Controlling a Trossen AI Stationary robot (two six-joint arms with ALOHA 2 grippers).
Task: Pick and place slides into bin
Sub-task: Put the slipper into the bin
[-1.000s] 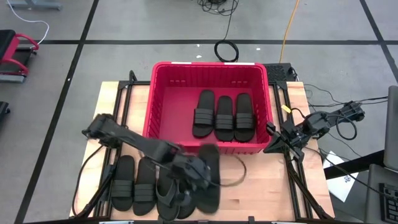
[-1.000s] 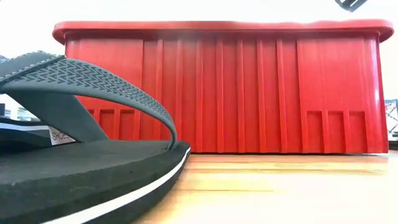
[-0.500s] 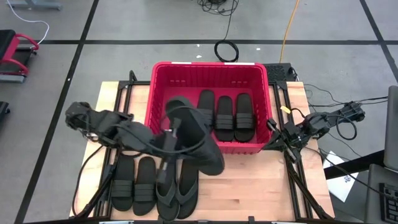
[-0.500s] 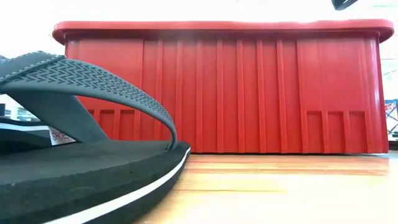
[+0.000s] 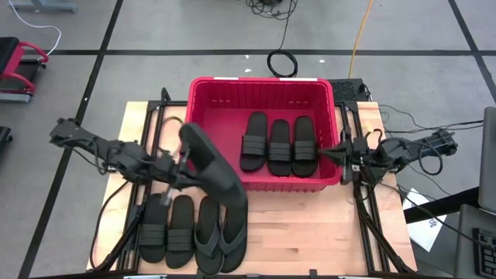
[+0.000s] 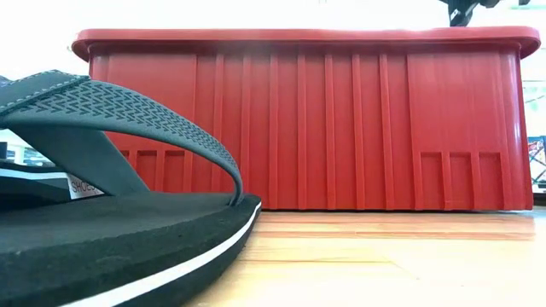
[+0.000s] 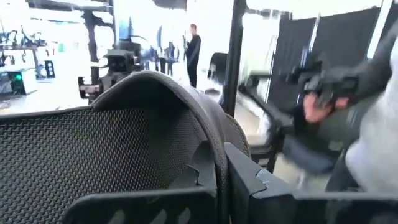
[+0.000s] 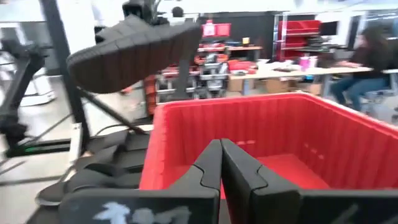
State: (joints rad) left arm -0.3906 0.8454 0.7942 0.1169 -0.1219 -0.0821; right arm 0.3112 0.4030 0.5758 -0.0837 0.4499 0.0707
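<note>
My left gripper [image 5: 183, 164] is shut on one black slide [image 5: 215, 167], held in the air over the red bin's [image 5: 203, 116] near left corner. In the right wrist view this slide [image 8: 134, 53] shows high above the bin [image 8: 261, 134]. Three slides [image 5: 279, 146] lie side by side on the bin's floor. Two band slides [image 5: 167, 236] and two flip-flops [image 5: 221, 236] lie flat on the table in front. My right gripper [image 5: 325, 153] hovers shut, level, at the bin's right rim. My left gripper pinches the slide by its band between its two fingers, coming level from the table's left. The fingers lie across the slide. The slide is lifted clear, tilted, its patterned face [image 7: 93, 155] turned to the wrist camera.
The nearest flip-flop [image 6: 111, 213] fills the low view's left, the bin's ribbed front wall [image 6: 307, 128] behind it. Bare wood [image 5: 310, 225] lies in front of the bin on the right. Cables trail at the table's right edge [image 5: 418, 147]. People stand in the room beyond.
My left gripper has risen from the table beside the flip-flops and pulled back toward the table's left and far side, tipping up to level. The slide has come with it, lifted clear and tilted. My right gripper has turned at the wrist and now points level at the bin.
</note>
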